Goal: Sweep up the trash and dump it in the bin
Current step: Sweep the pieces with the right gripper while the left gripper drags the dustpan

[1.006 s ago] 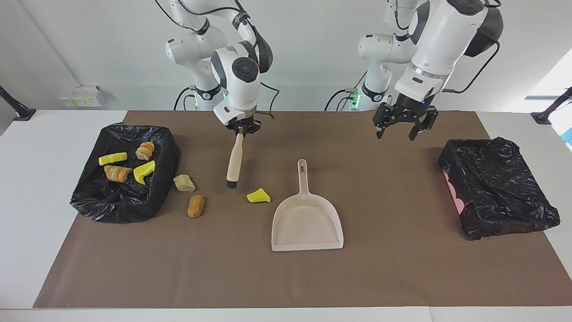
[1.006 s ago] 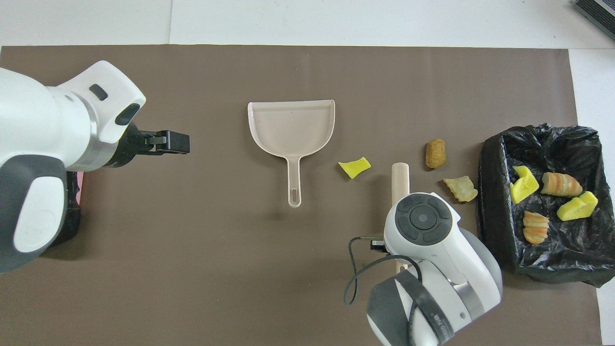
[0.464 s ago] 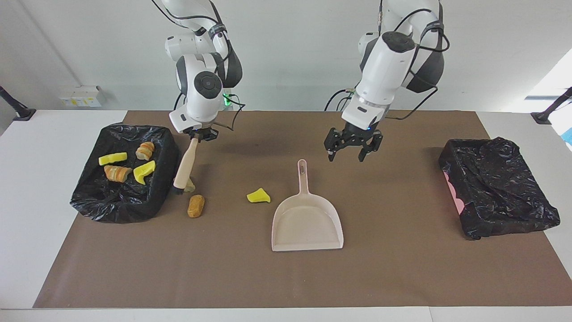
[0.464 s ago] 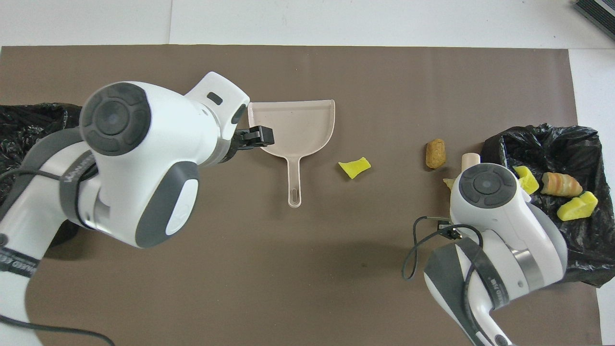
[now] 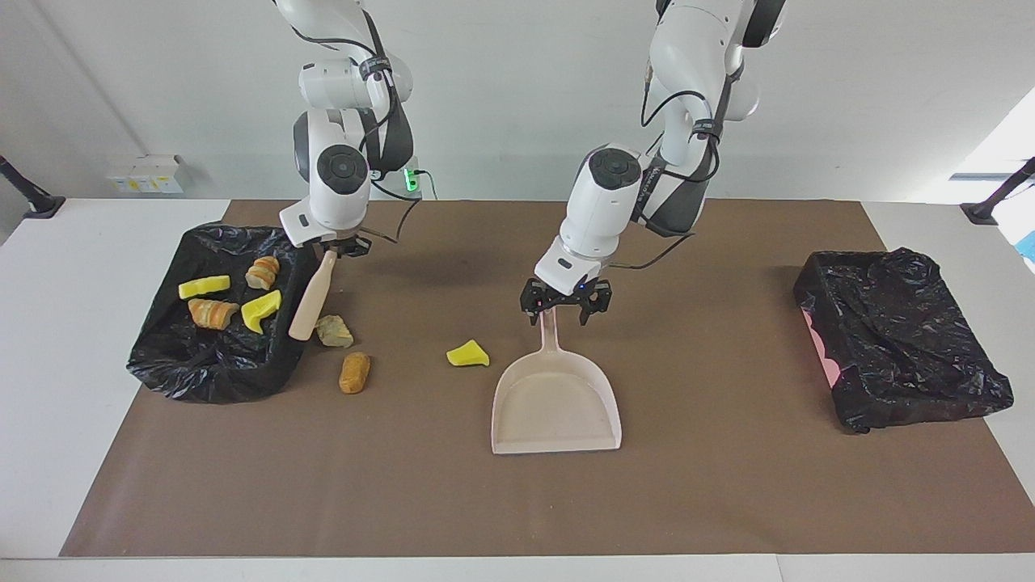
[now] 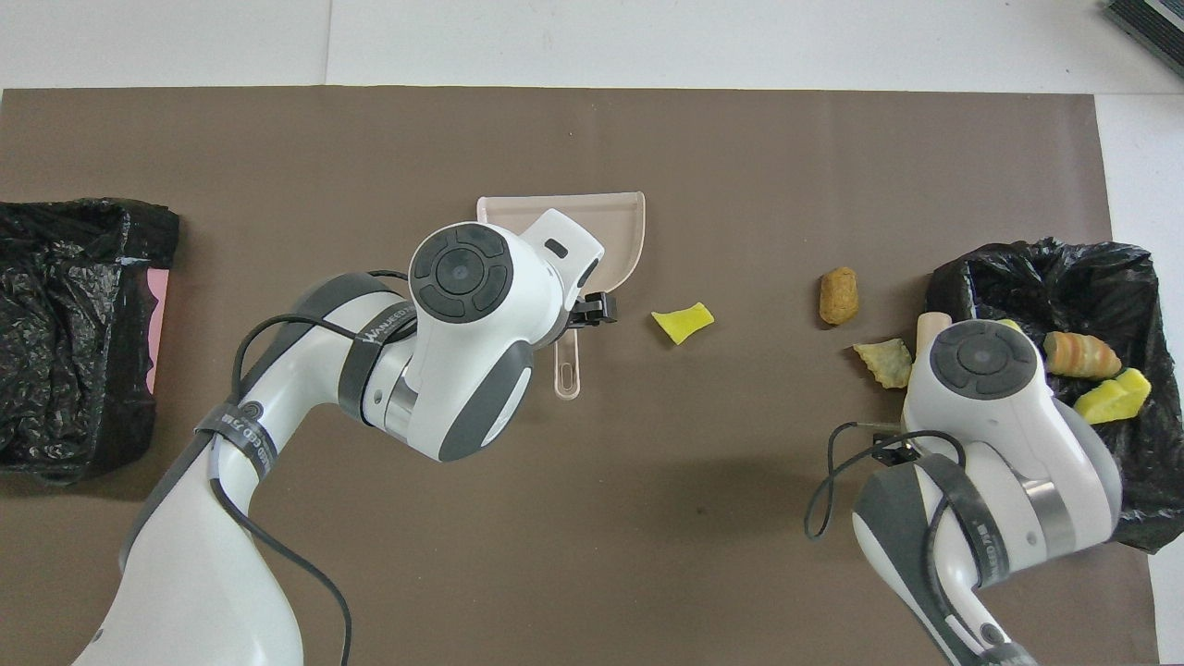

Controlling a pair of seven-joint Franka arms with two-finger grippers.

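Observation:
Three trash scraps lie on the brown mat: a yellow wedge, a brown lump and a tan lump. Several more scraps sit in the black-lined bin at the right arm's end. My right gripper is shut on the beige brush. The brush slants down to the bin's wall beside the tan lump. My left gripper hangs open low over the beige dustpan's handle, one finger on each side.
A second black-lined bin stands at the left arm's end of the table. The brown mat covers most of the white table. The dustpan's mouth faces away from the robots.
My left arm swung in from its end of the table and came down over the dustpan's handle. My right gripper carried the brush from near the yellow wedge toward the bin.

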